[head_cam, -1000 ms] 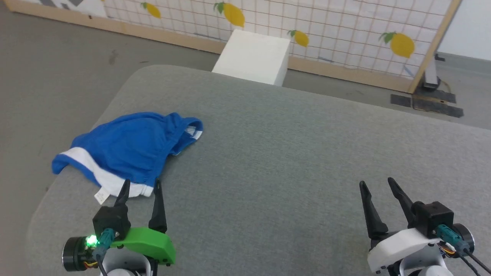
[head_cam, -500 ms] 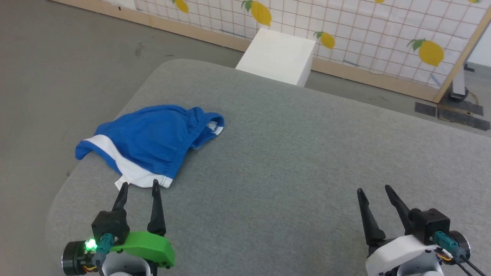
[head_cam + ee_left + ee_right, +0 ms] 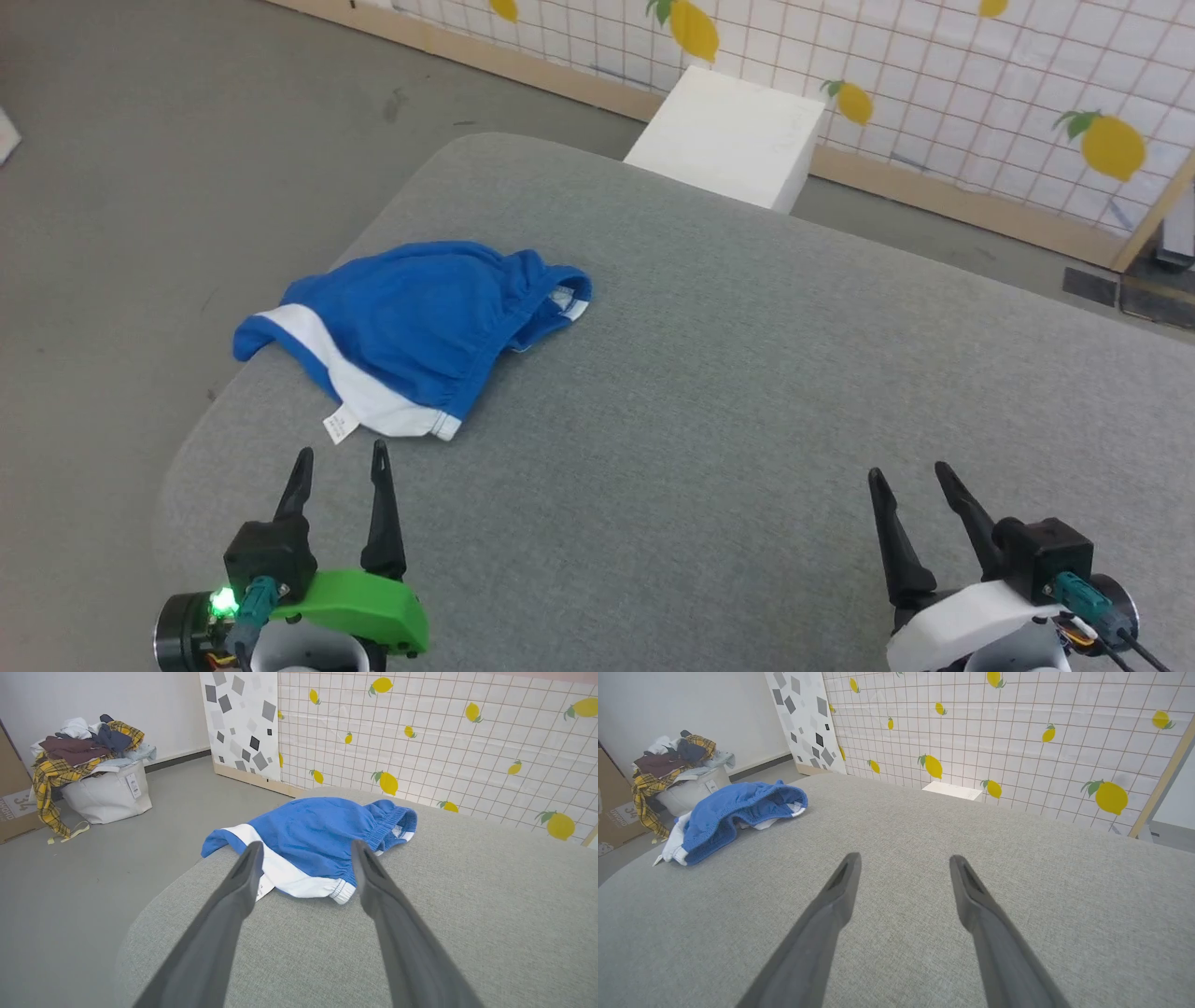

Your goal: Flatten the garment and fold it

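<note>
The left tool has two long, thin, dark fingers that end in points. Behind them sit a small black box and a bright green cover. A little green light glows beside a teal plug and a round black part. The right tool has the same dark fingers, but a white cover, with thin black cables.
</note>
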